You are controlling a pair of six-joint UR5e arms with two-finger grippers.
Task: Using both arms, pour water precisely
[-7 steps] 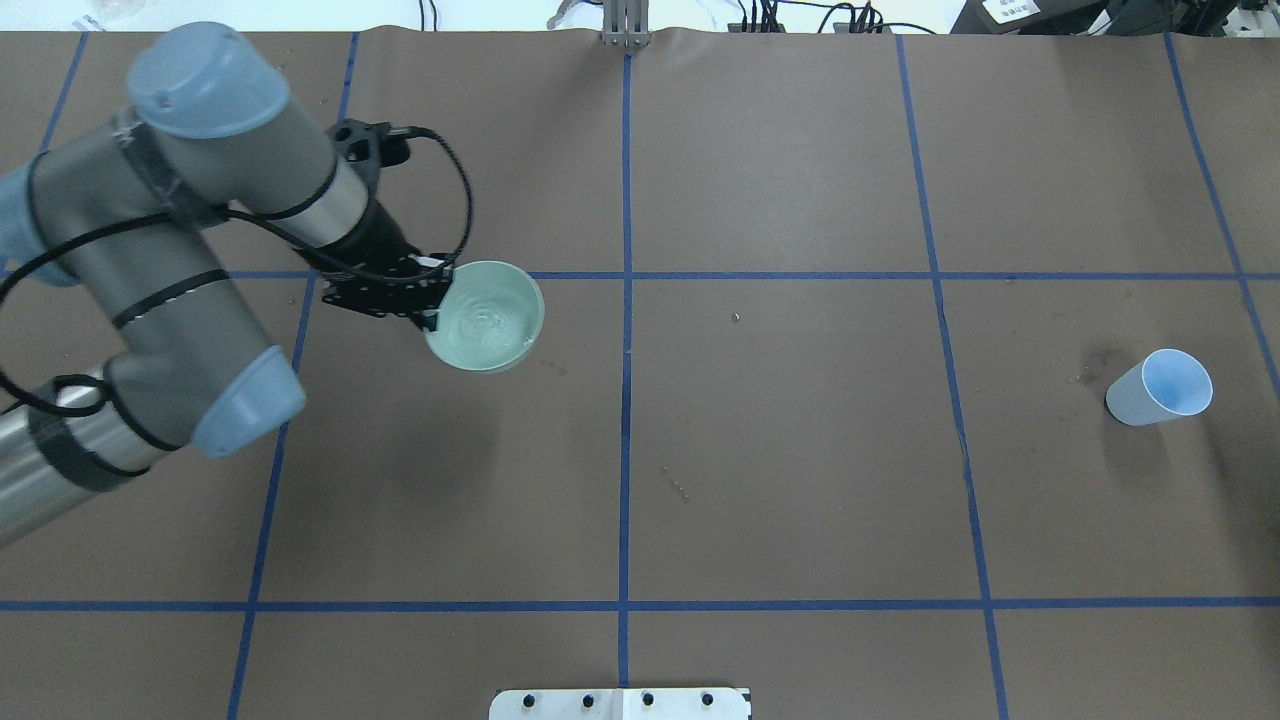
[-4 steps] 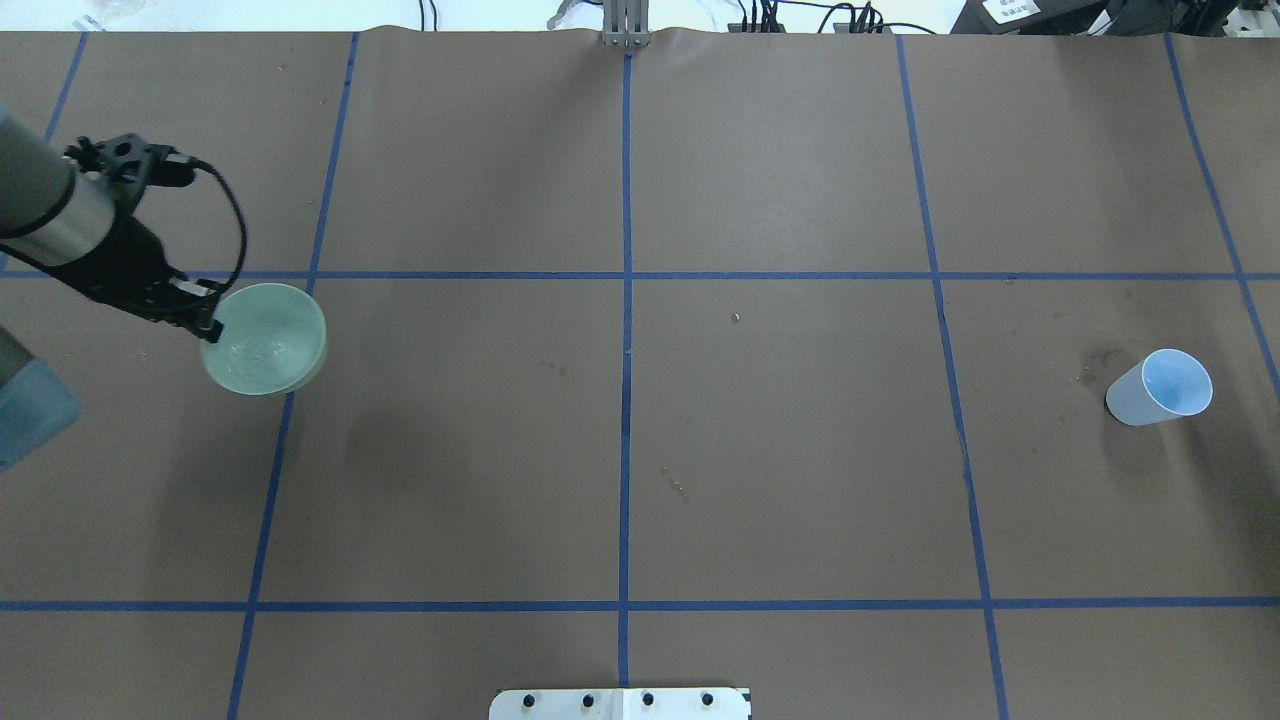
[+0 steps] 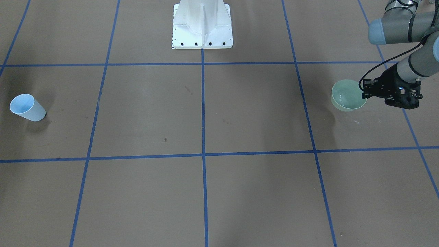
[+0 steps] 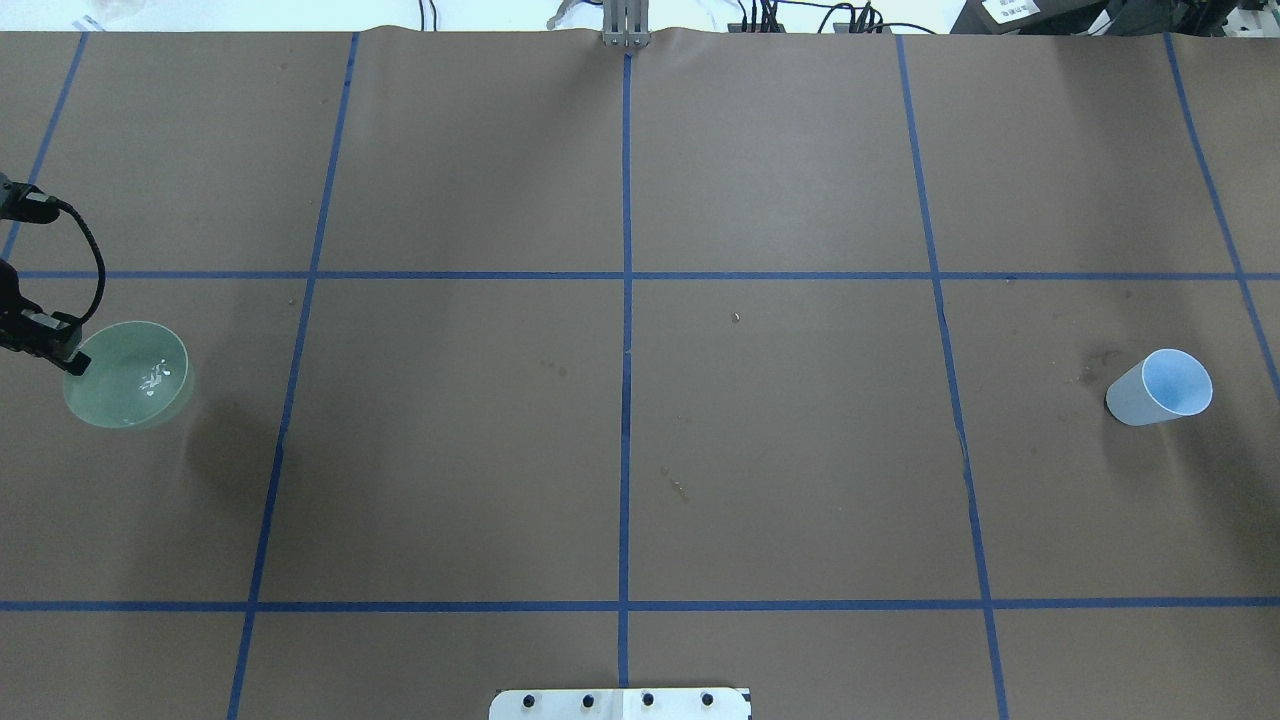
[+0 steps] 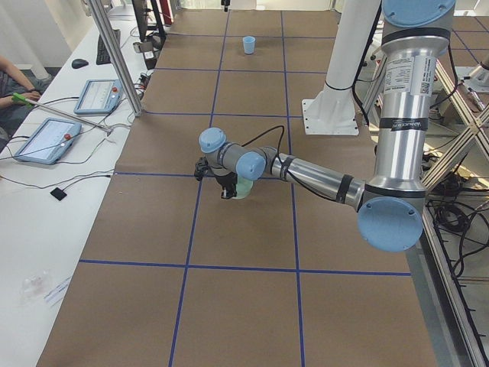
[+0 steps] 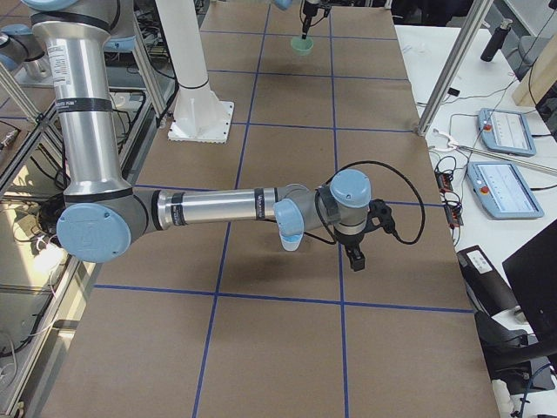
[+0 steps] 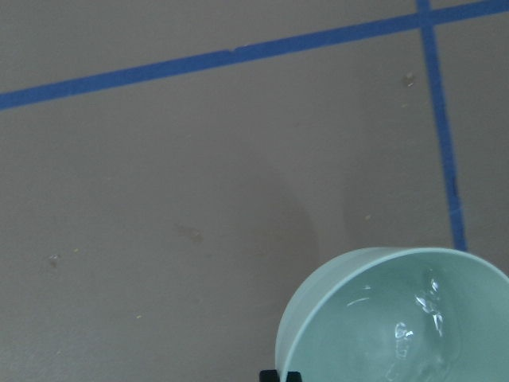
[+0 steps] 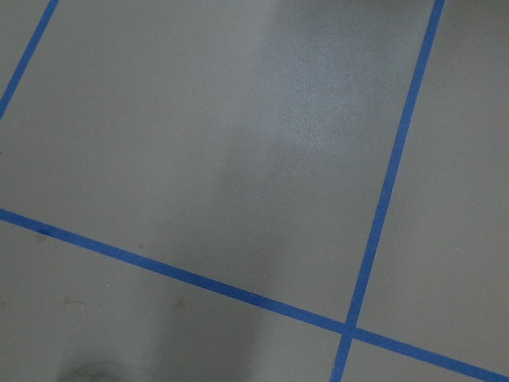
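My left gripper (image 4: pixel 70 358) is shut on the rim of a pale green bowl (image 4: pixel 128 374) with water in it. It holds the bowl level, a little above the table at the far left edge. Both show in the front view, the gripper (image 3: pixel 365 95) beside the bowl (image 3: pixel 346 99), and the bowl fills the lower right of the left wrist view (image 7: pixel 398 318). A light blue cup (image 4: pixel 1160 387) stands upright and alone at the far right. My right gripper (image 6: pixel 355 258) shows only in the exterior right view, hanging near the cup (image 6: pixel 291 237); I cannot tell whether it is open or shut.
The table (image 4: pixel 640 450) is covered in brown paper with a blue tape grid. The white pedestal base (image 3: pixel 202 25) stands at the robot's side. Tablets and cables (image 6: pixel 500 165) lie on a side bench beyond the table's far edge.
My left arm has carried the green bowl left and slightly toward the robot, from near the middle-left square to the table's far left edge. The blue cup has not moved.
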